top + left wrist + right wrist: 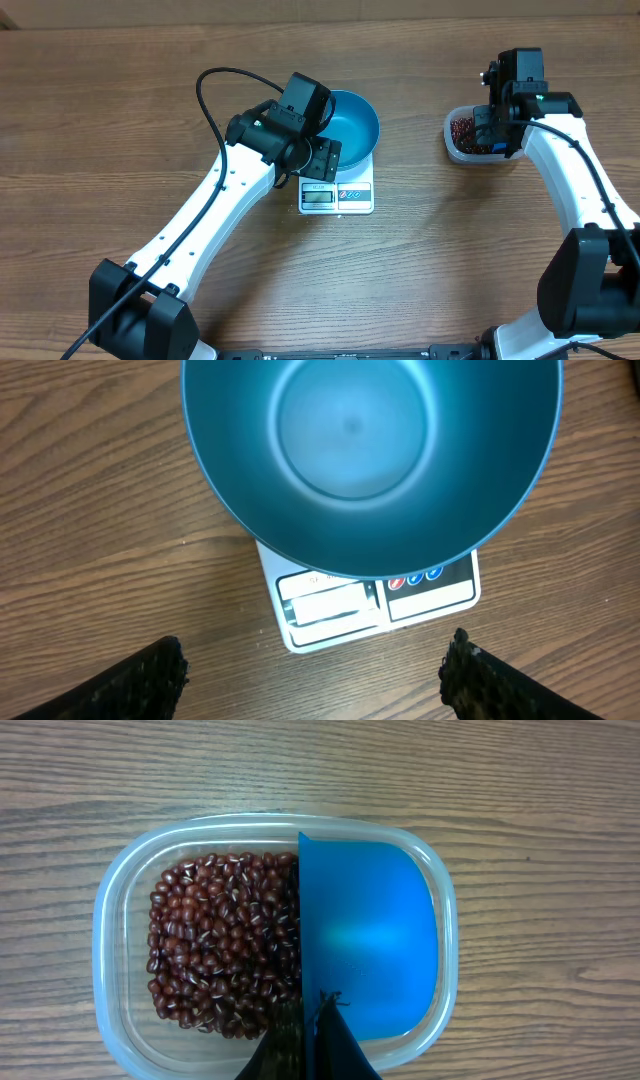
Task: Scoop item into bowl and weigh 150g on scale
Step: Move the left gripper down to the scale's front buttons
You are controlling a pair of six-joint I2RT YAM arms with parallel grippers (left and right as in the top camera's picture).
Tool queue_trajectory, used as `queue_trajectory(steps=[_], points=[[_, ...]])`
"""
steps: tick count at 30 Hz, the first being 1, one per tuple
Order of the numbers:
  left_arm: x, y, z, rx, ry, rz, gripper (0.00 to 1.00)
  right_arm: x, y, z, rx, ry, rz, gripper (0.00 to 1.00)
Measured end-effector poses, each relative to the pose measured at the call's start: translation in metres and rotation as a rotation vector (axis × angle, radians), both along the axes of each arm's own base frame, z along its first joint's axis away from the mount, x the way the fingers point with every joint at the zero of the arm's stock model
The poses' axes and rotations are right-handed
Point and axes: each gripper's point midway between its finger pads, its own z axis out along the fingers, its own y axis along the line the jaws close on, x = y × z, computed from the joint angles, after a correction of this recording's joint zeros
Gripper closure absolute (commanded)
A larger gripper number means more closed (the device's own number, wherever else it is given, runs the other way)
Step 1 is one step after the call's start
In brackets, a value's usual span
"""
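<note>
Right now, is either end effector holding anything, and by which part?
The right end effector grips the blue scoop at its end nearest the wrist; left end effector holds nothing.

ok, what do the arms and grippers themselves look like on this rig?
The left arm and right arm match: smooth white link shells with black joints, wrists and bases. A thin black cable runs along each, looping free off the left one. The left gripper has black, rough-textured fingers. The right gripper has dark fingers too. No readable markings.
</note>
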Motion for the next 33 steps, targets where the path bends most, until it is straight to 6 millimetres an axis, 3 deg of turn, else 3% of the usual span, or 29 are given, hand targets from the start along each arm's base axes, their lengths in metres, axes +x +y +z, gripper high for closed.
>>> queue_trajectory(steps=[5, 9, 11, 14, 15, 17, 18, 22, 29, 33], points=[[0.0, 0.0, 0.0, 0.0, 0.0, 0.0, 0.09, -0.006, 0.0, 0.006, -0.003, 0.037, 0.004, 0.96], [0.0, 0.0, 0.0, 0.0, -0.001, 0.0, 0.09, -0.007, 0.001, 0.031, -0.003, 0.053, 0.027, 0.96], [0.0, 0.0, 0.0, 0.0, -0.001, 0.0, 0.11, -0.003, 0.002, 0.046, 0.001, 0.034, 0.036, 0.96], [0.0, 0.0, 0.0, 0.0, -0.001, -0.001, 0.21, 0.001, 0.004, 0.056, 0.009, 0.014, 0.045, 0.96], [0.0, 0.0, 0.0, -0.001, -0.001, -0.001, 0.31, 0.0, 0.005, 0.056, 0.011, 0.019, 0.048, 0.96], [0.0, -0.001, 0.0, -0.004, 0.001, -0.003, 0.85, -0.002, 0.006, 0.054, 0.015, 0.032, 0.052, 0.96], [-0.001, -0.001, 0.0, -0.006, 0.002, -0.007, 0.96, -0.002, 0.006, 0.053, 0.015, 0.036, 0.053, 0.96], [-0.008, -0.007, -0.001, -0.022, 0.03, -0.027, 0.96, -0.003, 0.006, 0.05, 0.018, 0.046, 0.054, 0.96], [-0.026, -0.034, -0.003, -0.038, 0.044, -0.098, 0.96, -0.002, 0.009, 0.048, 0.033, 0.049, 0.06, 0.96], [-0.035, -0.048, -0.018, -0.011, 0.023, -0.156, 0.96, -0.002, 0.01, 0.048, 0.043, 0.048, 0.063, 0.96]])
